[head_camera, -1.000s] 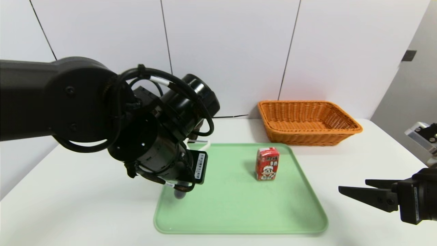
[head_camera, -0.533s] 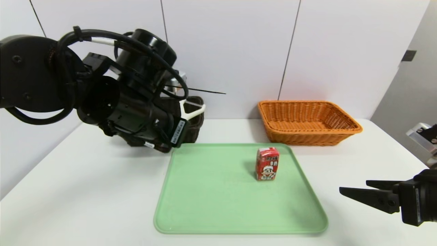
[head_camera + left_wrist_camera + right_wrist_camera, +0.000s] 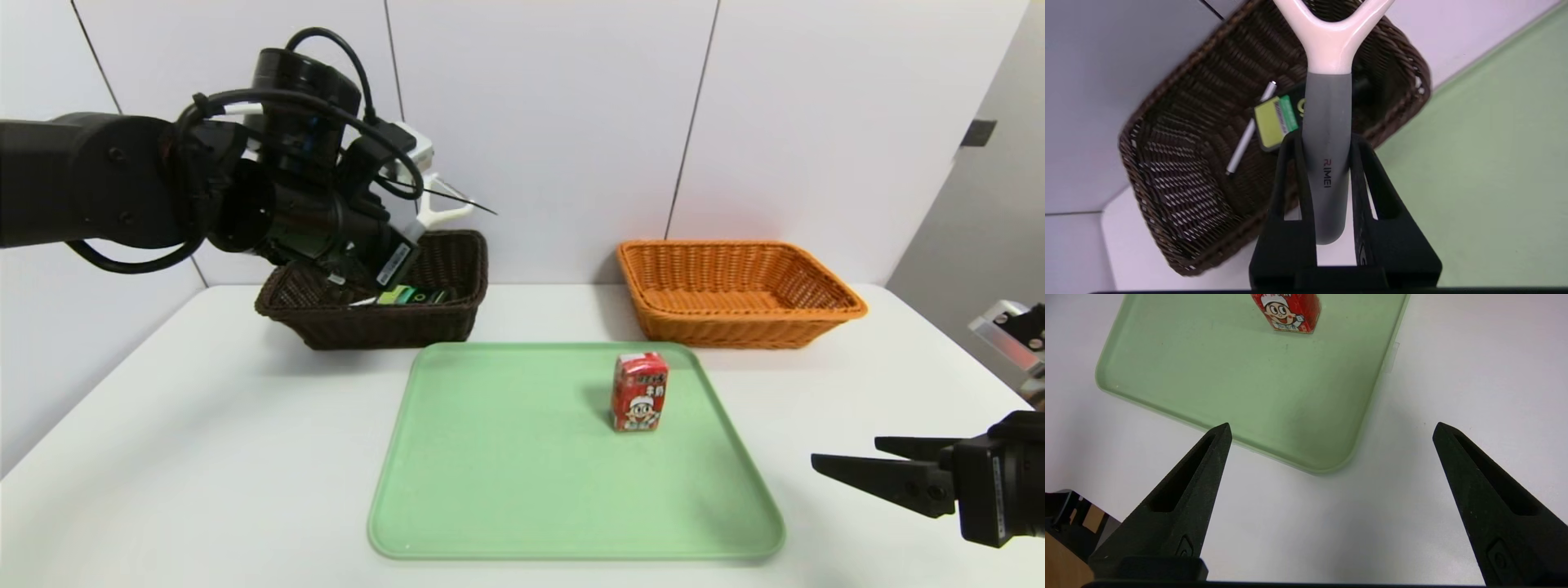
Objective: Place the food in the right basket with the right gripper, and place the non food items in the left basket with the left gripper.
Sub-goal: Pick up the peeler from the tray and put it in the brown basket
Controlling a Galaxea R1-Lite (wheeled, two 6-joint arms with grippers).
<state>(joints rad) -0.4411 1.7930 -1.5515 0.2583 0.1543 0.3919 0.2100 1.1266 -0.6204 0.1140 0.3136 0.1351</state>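
White wall panels back a pale table (image 3: 204, 457) where the peeler (image 3: 1327, 134), pinched by its grey handle between the left gripper's (image 3: 1327, 143) jaws, hangs above the brown basket (image 3: 343, 327) at far left. Inside that basket lie the pen (image 3: 1247, 136) and the green-labelled bottle (image 3: 1276, 120), so this looks like the last non-food item to drop. On the green tray (image 3: 506, 490) the red carton (image 3: 639, 392) stands untouched. Beyond it, the orange basket (image 3: 735, 314) holds nothing visible. At near right, the right gripper (image 3: 1331, 433) waits, jaws spread wide.
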